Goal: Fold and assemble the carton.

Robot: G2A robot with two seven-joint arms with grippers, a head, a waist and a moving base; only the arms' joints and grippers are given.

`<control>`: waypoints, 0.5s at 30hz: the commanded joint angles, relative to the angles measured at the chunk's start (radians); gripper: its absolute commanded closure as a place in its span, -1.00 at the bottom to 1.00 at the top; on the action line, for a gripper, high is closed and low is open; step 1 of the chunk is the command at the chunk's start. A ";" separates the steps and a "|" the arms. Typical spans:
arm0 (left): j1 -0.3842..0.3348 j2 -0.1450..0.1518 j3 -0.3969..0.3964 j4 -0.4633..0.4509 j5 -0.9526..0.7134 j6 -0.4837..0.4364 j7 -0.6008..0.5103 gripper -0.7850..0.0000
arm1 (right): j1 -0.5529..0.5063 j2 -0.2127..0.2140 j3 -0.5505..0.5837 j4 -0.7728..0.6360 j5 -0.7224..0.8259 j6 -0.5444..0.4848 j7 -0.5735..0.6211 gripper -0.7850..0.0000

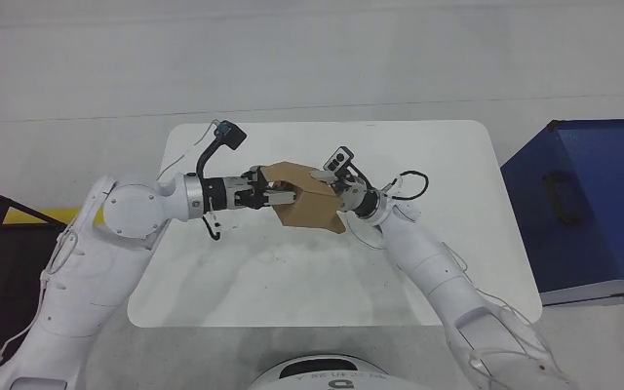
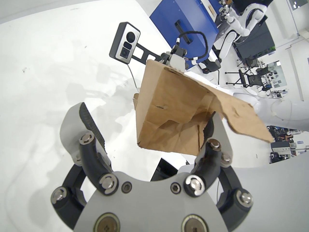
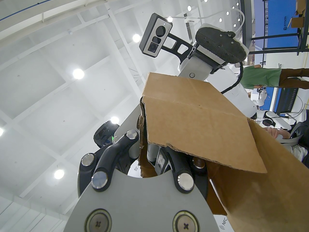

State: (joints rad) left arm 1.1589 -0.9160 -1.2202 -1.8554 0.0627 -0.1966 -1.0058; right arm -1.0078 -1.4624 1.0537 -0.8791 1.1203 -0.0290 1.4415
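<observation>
Over the white table point(image 1: 292, 283), a little beyond its middle, the brown carton point(image 1: 307, 195) is hanging clear of the surface between the two arms. Coming in from the side of the table's left edge, the left gripper point(image 1: 268, 192) is sitting at the carton's left end with its fingers standing wide apart. In the left wrist view one ribbed finger point(image 2: 93, 126) is hovering off to the side, with a strip of table showing between it and the cardboard. The other is lying against a creased, crumpled end panel under a loose flap, so nothing is being pinched there.

At the carton's other end, the right gripper point(image 1: 334, 188) is doing the holding, its fingers clamping the carton's wall near an upper corner. In the right wrist view the fingertips are hiding behind a raised flap with a torn edge, so the exact bite is hard to read. The carton is sitting half formed, with its side walls up, its flaps sticking out and one long flap jutting out sideways.

Farther off, past the table's right edge, a blue bin point(image 1: 570, 210) is standing beside the table.
</observation>
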 commanded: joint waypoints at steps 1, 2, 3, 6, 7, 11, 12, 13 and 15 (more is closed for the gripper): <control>0.002 0.000 -0.005 0.004 -0.024 0.002 0.003 -1.00 | -0.001 0.000 0.003 -0.001 0.002 0.000 0.000 1.00; 0.003 0.000 -0.010 0.006 -0.035 0.005 0.005 -1.00 | -0.002 0.000 0.005 0.000 0.004 -0.002 -0.002 1.00; 0.003 0.000 -0.010 0.006 -0.035 0.005 0.005 -1.00 | -0.002 0.000 0.005 0.000 0.004 -0.002 -0.002 1.00; 0.003 0.000 -0.010 0.006 -0.035 0.005 0.005 -1.00 | -0.002 0.000 0.005 0.000 0.004 -0.002 -0.002 1.00; 0.003 0.000 -0.010 0.006 -0.035 0.005 0.005 -1.00 | -0.002 0.000 0.005 0.000 0.004 -0.002 -0.002 1.00; 0.017 -0.002 -0.034 0.023 -0.137 0.009 0.034 -1.00 | -0.002 0.000 0.005 0.000 0.004 -0.002 -0.002 1.00; 0.022 0.000 -0.066 0.042 -0.197 0.020 0.034 -1.00 | -0.004 0.000 0.006 -0.003 0.003 -0.003 -0.009 1.00; 0.025 0.003 -0.085 0.049 -0.224 0.024 0.025 -1.00 | -0.009 0.001 0.008 -0.014 0.001 -0.006 -0.024 1.00; 0.044 0.010 -0.149 0.082 -0.346 0.045 -0.026 -1.00 | -0.027 0.008 0.022 -0.052 -0.028 -0.028 -0.043 1.00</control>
State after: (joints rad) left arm 1.1938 -0.9098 -1.3372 -1.7898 -0.1820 -0.1649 -0.9985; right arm -1.0268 -1.4582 1.0688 -0.9139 1.1093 -0.0463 1.4064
